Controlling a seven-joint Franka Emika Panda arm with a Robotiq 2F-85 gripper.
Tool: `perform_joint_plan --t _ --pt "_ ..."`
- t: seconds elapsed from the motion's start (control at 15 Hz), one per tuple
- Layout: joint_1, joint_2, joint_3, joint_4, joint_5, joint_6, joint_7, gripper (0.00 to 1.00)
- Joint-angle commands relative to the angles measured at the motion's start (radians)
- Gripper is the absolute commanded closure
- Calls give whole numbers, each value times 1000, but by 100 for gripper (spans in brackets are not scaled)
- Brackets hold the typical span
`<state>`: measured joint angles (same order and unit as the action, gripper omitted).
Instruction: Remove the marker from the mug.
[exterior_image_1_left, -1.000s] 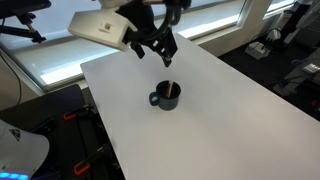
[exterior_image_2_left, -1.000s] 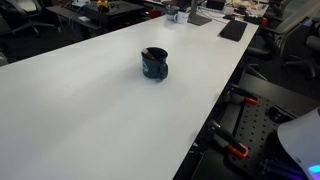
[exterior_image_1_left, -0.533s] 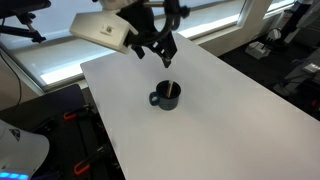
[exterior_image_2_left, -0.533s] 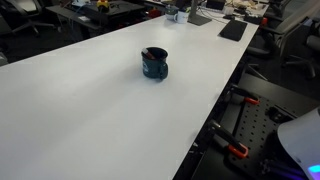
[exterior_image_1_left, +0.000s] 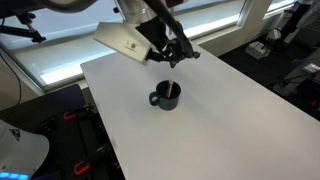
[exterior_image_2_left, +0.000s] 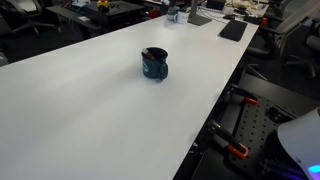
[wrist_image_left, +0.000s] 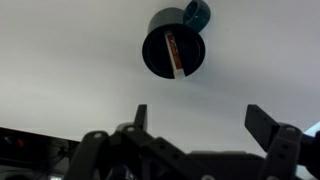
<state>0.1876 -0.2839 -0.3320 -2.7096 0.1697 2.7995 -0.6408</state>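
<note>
The small dark blue-grey mug (exterior_image_1_left: 166, 96) stands upright on the white table (exterior_image_1_left: 220, 120), handle toward the table's near-left side. In an exterior view the mug (exterior_image_2_left: 154, 64) sits mid-table. The marker (wrist_image_left: 174, 53) leans inside the mug (wrist_image_left: 173, 48) (exterior_image_1_left: 175, 90), a thin stick with a reddish middle and a whitish end, seen from above in the wrist view. A sliver of the marker shows above the rim. My gripper (exterior_image_1_left: 176, 58) hangs above and just behind the mug, open, with nothing between its fingers. In the wrist view the gripper (wrist_image_left: 200, 118) frames bare table below the mug.
Table edges run close on both long sides (exterior_image_1_left: 95, 110). A window ledge lies behind the arm. Office desks, chairs and dark equipment (exterior_image_2_left: 232, 30) stand beyond the far end. Black and orange clamps (exterior_image_2_left: 237, 150) sit below the table edge.
The arm has swung and turned, carrying the gripper a little to the right and lower, closer over the mug. Mug and marker have not moved.
</note>
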Motion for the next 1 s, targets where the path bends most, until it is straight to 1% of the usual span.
perform_joint_plan --t 0.0,0.27,0.33,0.6,0.67,0.73,0.93 --pt "64 125 -49 92 102 31 -89 0" --pt "71 283 -46 195 142 -2 -98 0" --pt "67 321 -42 224 141 -37 -96 0" --pt "52 434 -29 303 124 -95 -96 0" --pt "-86 447 105 320 83 -112 -65 0" --pt "-107 462 124 335 65 -126 -57 0" --pt "-205 494 216 372 18 -182 -60 0"
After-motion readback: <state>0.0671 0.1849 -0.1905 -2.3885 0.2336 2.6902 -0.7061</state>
